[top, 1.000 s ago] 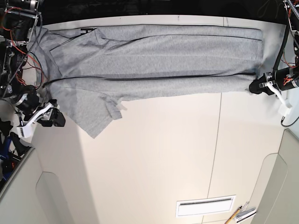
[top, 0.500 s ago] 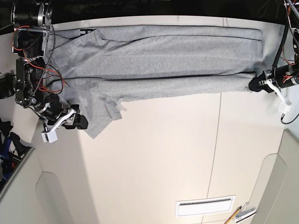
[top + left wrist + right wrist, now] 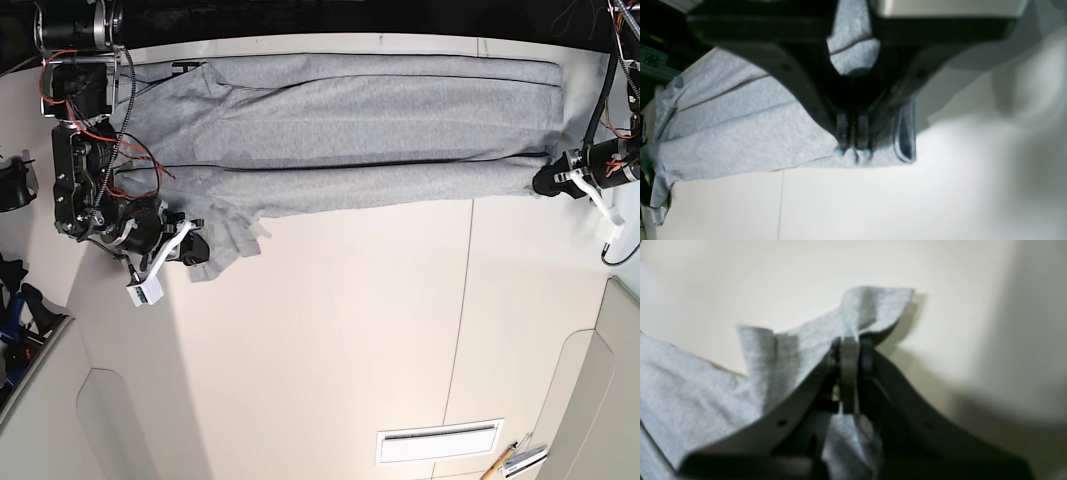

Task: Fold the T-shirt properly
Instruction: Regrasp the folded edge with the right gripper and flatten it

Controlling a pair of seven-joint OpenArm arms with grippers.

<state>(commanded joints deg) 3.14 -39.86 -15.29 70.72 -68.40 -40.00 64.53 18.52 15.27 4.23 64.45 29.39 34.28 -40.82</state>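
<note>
The heather-grey T-shirt lies stretched along the far side of the table, plain side up, with long lengthwise folds. My left gripper is at the shirt's right end and is shut on the near hem corner. In the left wrist view the left gripper pinches the cloth edge. My right gripper is at the near left and is shut on the bunched sleeve. In the right wrist view the right gripper pinches a raised fold of grey cloth.
The white table reaches toward the front, with a seam down its right part. A white slotted plate and some pens lie at the front right. Red and black wires hang on the arm at the left.
My right gripper has moved from over the table's left part rightward onto the sleeve and shut on it. The sleeve is now bunched inward. The left gripper has held its place.
</note>
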